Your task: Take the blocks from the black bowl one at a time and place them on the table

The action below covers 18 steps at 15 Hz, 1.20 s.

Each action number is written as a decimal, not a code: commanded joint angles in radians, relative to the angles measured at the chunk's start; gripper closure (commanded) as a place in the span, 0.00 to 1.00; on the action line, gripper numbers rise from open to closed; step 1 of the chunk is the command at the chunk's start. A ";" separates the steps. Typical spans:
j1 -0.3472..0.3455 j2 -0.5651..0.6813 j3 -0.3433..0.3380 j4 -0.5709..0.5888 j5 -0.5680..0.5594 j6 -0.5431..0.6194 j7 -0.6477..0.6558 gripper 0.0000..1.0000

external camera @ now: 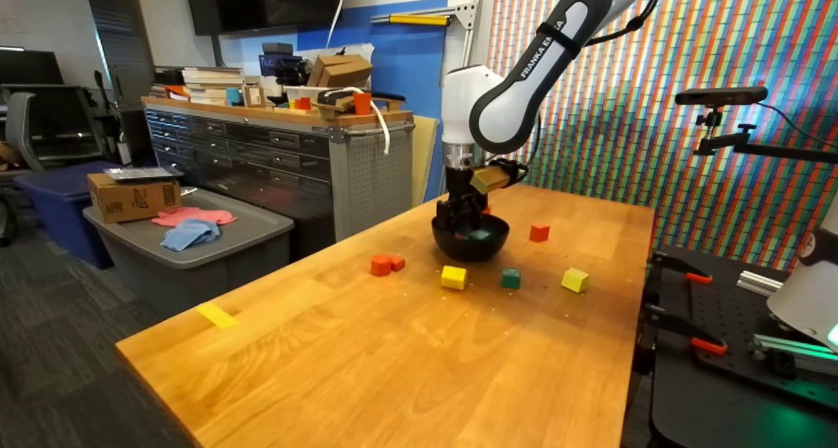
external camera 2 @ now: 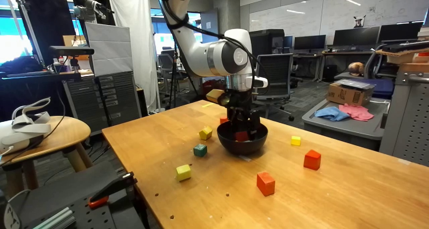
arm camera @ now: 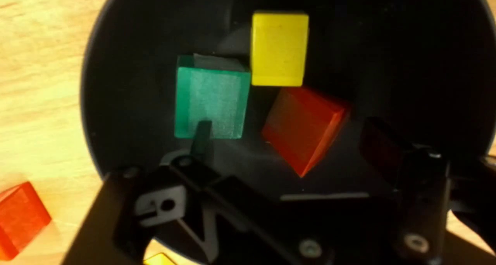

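Well, I have the gripper (arm camera: pixel 286 135) down inside the black bowl (arm camera: pixel 410 44), within its rim in both exterior views — and the fingers (arm camera: pixel 381 148) stand wide apart. The gap between them frames a red block (arm camera: pixel 302 129), turned at an angle in the bowl; whether the gripper reaches down to its height I cannot tell from my seat. One fingertip (arm camera: pixel 201 137) overlaps the green block (arm camera: pixel 213 94) in the wrist view, and I cannot say whether they touch. Just ahead of the gap lies a yellow block (arm camera: pixel 279 50), close beside the green one and near the red.

Around the gripper, outside the bowl, the table (external camera: pixel 406 363) carries more of them. In an exterior view I see a bright yellow block (external camera: pixel 454 278) and a dark green block (external camera: pixel 510 278) near the gripper, with a pale yellow block (external camera: pixel 575 280) farther out from it. A lone red block (external camera: pixel 539 232) is off to one side of the gripper; two red blocks (external camera: pixel 385 265), close together, are off to the opposite side. In an exterior view I also get a small yellow block (external camera 2: pixel 295 141) and one further red block (external camera 2: pixel 312 159), both well apart from the gripper. A yellow tape strip (external camera: pixel 217 315) lies on the table too — well away from the gripper, by the edge.
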 commanded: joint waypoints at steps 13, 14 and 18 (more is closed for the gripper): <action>0.066 0.119 -0.038 0.178 -0.045 -0.141 0.086 0.91; 0.064 0.121 -0.037 0.182 -0.045 -0.152 0.086 0.87; 0.061 0.112 -0.039 0.185 -0.045 -0.160 0.096 0.87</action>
